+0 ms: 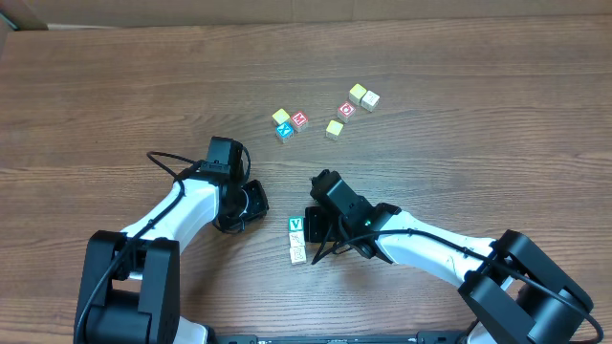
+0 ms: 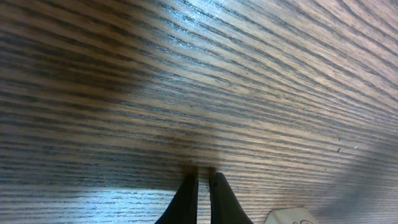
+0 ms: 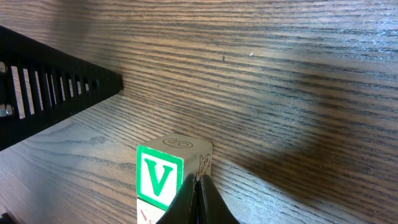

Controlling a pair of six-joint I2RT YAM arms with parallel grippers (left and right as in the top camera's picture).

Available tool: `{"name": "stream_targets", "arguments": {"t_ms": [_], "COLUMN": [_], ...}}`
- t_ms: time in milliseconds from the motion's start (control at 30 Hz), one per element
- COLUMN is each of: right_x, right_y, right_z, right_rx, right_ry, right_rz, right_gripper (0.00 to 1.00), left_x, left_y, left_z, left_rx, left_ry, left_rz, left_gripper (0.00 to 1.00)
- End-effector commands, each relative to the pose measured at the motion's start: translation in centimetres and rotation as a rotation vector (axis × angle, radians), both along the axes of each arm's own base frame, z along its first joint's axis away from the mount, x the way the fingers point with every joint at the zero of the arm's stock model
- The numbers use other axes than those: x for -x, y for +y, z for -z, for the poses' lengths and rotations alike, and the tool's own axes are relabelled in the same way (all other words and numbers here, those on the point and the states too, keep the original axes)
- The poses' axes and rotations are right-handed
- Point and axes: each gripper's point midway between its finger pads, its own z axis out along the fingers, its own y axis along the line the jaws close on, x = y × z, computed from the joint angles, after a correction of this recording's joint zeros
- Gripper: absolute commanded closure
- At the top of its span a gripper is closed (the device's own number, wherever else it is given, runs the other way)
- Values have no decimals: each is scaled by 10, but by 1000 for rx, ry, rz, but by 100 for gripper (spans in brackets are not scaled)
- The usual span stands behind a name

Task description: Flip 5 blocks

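Woodgrain is running across the table (image 1: 105,86). At the left, the left gripper (image 1: 251,204) is pointing toward 3 o'clock with its jaws pressed fully together and nothing between them. In the left wrist view its fingertips (image 2: 189,186) are touching bare wood, and a pale scrap at their 5 o'clock is too cropped to identify.

Near its 3 o'clock, 3 blocks are lying in a touching row running toward 6 o'clock: the green V block (image 1: 295,225), then the upper pale block (image 1: 297,241) and the lower pale block (image 1: 298,255). This row is sitting between the 2 grippers, hemmed in on both sides. Well apart at its 12 o'clock, the yellow block (image 1: 280,117), the blue block (image 1: 284,131) and the red M block (image 1: 299,120) are huddling close together.

The right gripper (image 1: 311,222) is pointing toward 9 o'clock, its jaws likewise squeezed tight and gripping nothing. In the right wrist view its tip is resting against the V block's side face, while a black slotted bar (image 3: 43,93) is jutting in from 9 o'clock beyond the block. The right arm's black cable (image 1: 320,250) is looping just beside the lower pale block.

Further right, up toward 1 o'clock, the yellow-green block (image 1: 334,128) and the red O block (image 1: 347,109) are sitting near each other. The far yellow block (image 1: 357,93) and the far pale block (image 1: 370,99) are touching.
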Motion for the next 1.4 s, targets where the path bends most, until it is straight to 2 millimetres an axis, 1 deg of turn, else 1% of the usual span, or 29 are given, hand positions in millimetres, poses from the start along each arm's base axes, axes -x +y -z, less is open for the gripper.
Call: {"name": "stream_targets", "arguments": {"t_ms": [0,267,433,533,567,700,800,867,1000,1133,1233,1267,1300,1367], "right_x": [2,1,-2,-13,-19,-29,-36,-39,-42,-46,-50,-52,-52,-51], "right_y": [1,2,0,-9,-16,-32,-49,-59,-74,-81,-84,-85,-84,-85], "right_z": [3,2,2,2,2,-1,-8,-14,-31,-53,-76,-94,-103,-123], "right_rx": [1,-8,0,11,25,80,185,254,357,419,436,426,415,388], "right_ry": [3,-1,-9,-16,-5,9,13,14,22,21,1,-18,-30,-55], "right_rz": [-1,-2,11,49,71,86,109,131,155,170,182,189,191,197], "right_gripper": [96,96,96,96,96,96,96,96,96,96,87,76,72,65], "left_x": [34,34,34,33,33,27,10,0,-17,-24,-20,-12,-7,4], "left_y": [11,11,11,13,13,12,9,13,25,32,37,40,42,45], "left_z": [28,28,28,28,28,22,3,-12,-52,-98,-132,-154,-167,-186], "left_rx": [-56,-56,-56,-67,-67,-66,-60,-85,-157,-187,-194,-194,-194,-192], "left_ry": [133,133,132,128,126,113,52,13,-79,-196,-292,-355,-391,-448], "left_rz": [-15,-15,-14,-12,-8,3,28,25,8,3,-15,-25,-32,-29], "left_gripper": [96,96,96,96,96,96,96,96,96,96,96,96,96,96]}}
